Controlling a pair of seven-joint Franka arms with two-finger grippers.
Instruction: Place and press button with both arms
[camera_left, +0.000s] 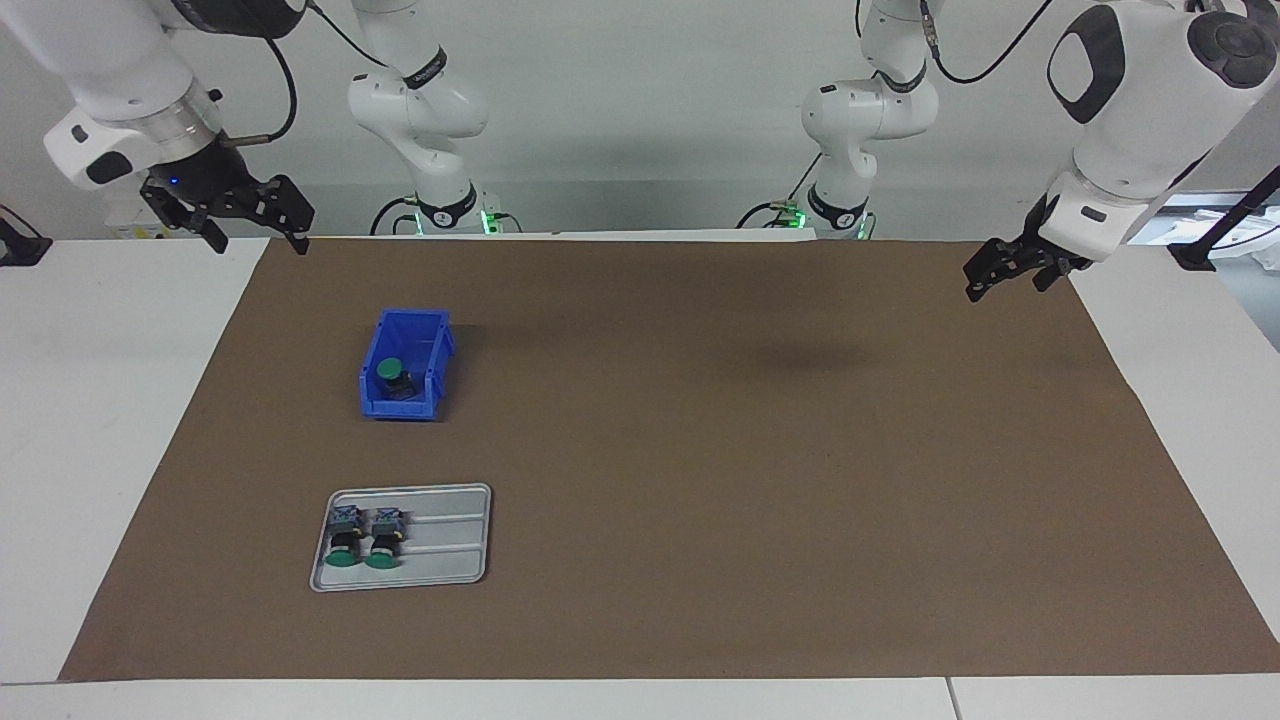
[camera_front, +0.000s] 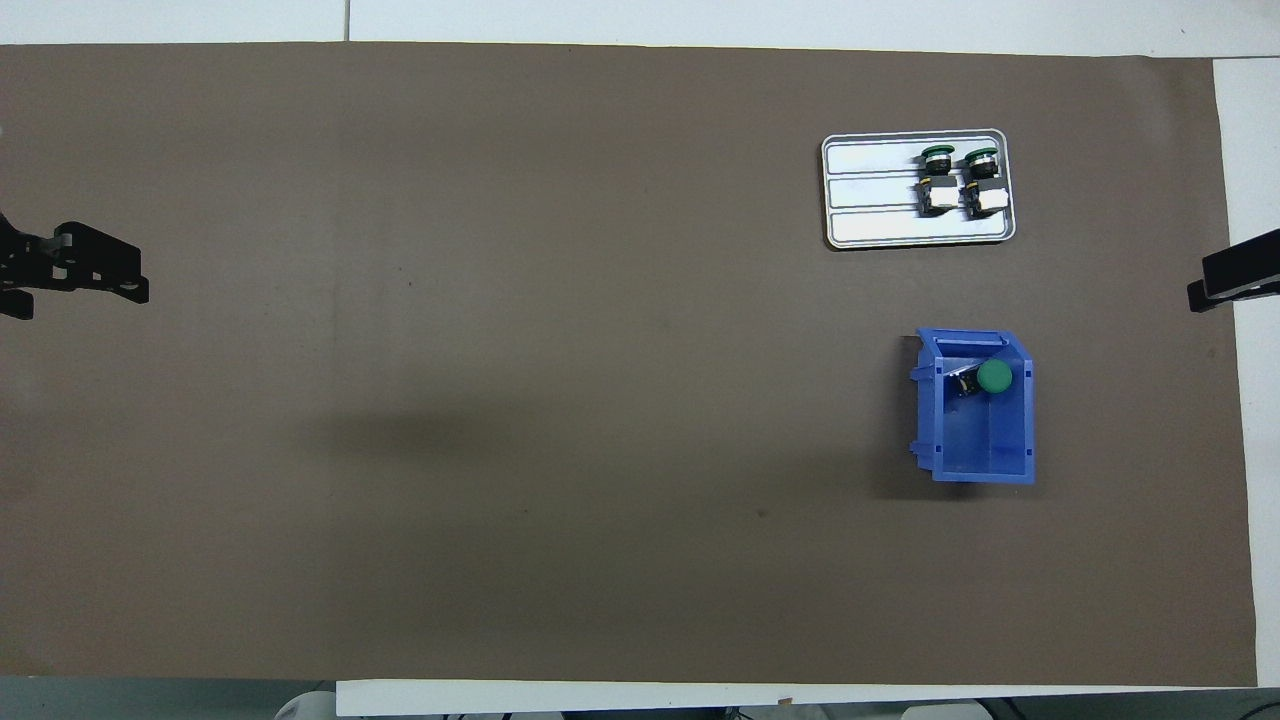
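Brown paper (camera_left: 700, 480) covers most of the white surface (camera_left: 100, 420) and serves as the landmark for everything else. Both large white arms wait near the middle of its short sides, one at each end. The left arm (camera_left: 1140, 110) hangs near the middle of its own end, and the left hand (camera_left: 1010, 270) sits in the air well above the paper's edge there, its black fingers spread and holding nothing. The right arm (camera_left: 110, 90) hangs near the middle of its end, and the right hand (camera_left: 255, 225) is raised above that edge of the paper, fingers likewise spread and empty.

On the paper, toward the right arm's end, stands a blue bin (camera_left: 428, 345) with its open top up. Inside it lies the button (camera_left: 393, 374), green cap showing, resting against the bin's wall farther from the robots; in the overhead view the cap (camera_front: 994, 376) sits in the corner of the bin.

Farther from the robots than the bin, also on the paper and toward the right arm's end, lies a flat grey tray (camera_left: 450, 540) with shallow ribs. Two more buttons (camera_left: 362, 540) lie side by side in it, at the tray's end nearer the paper's edge, their green caps pointing away from the robots and their terminal blocks toward them.
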